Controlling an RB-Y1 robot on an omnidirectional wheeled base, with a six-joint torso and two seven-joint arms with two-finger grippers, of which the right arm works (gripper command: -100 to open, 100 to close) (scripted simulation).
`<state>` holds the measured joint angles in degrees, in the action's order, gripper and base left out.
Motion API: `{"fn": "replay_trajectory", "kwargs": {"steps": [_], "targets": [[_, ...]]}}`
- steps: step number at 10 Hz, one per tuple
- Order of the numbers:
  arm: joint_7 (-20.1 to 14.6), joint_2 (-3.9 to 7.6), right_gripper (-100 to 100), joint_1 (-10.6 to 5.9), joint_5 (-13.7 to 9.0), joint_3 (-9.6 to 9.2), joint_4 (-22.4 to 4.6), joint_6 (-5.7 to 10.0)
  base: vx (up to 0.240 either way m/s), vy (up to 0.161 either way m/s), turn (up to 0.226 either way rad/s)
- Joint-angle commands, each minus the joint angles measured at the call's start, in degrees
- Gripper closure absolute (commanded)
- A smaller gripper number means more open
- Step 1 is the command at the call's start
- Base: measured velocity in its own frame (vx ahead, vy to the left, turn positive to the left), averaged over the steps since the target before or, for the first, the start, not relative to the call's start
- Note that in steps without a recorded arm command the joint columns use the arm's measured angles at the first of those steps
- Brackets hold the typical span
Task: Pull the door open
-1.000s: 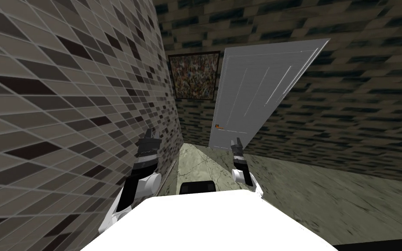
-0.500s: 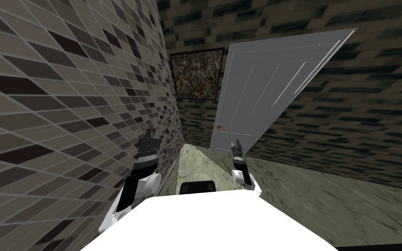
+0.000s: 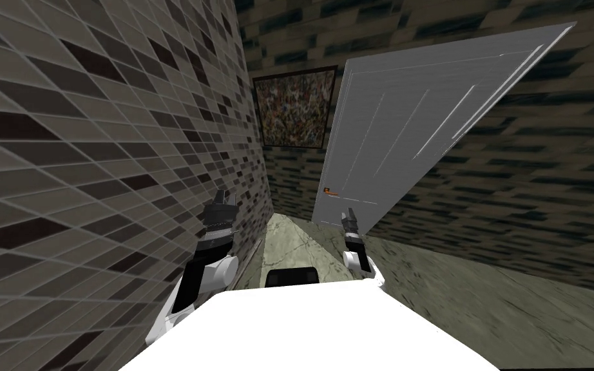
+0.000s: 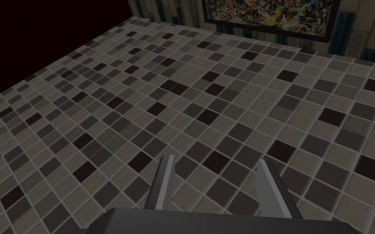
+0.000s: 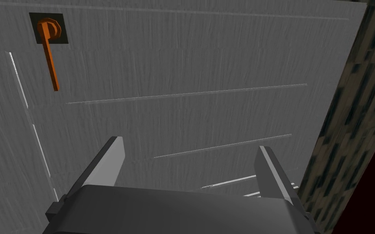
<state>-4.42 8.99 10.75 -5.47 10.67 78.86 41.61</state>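
Ahead, the door handle [image 5: 49, 61] — orange — sits well apart from the wide-spread right gripper [image 5: 190, 144].

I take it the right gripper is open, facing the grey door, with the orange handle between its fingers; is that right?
Not quite. The right wrist view shows the handle off to one side of the open right gripper, not between its fingers; it does face the grey door.

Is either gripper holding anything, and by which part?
Nothing is held. The right gripper stands open before the grey door, its orange handle untouched; the left gripper is open beside the tiled wall.
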Motion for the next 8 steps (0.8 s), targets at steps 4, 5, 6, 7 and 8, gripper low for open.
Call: {"fn": "replay_trajectory", "kwargs": {"steps": [4, 5, 6, 7, 8], "targets": [[-0.3, 1.49, -100, -2.60, -1.3, 1.14, -8.0, 1.56, 0.076, -0.014, 0.070], [-0.4, 1.78, -100, -3.25, -1.6, 1.40, -10.1, 1.89, 0.100, -0.025, 0.067], [-0.4, 1.78, -100, -3.25, -1.6, 1.40, -10.6, 1.89, 0.068, -0.018, 0.027], [-0.4, 2.07, -100, -3.90, -1.9, 1.65, -12.5, 2.23, 0.057, -0.014, 0.048], [-0.5, 2.36, -100, -4.55, -2.2, 1.91, -14.5, 2.56, 0.074, -0.011, 0.084]]}}
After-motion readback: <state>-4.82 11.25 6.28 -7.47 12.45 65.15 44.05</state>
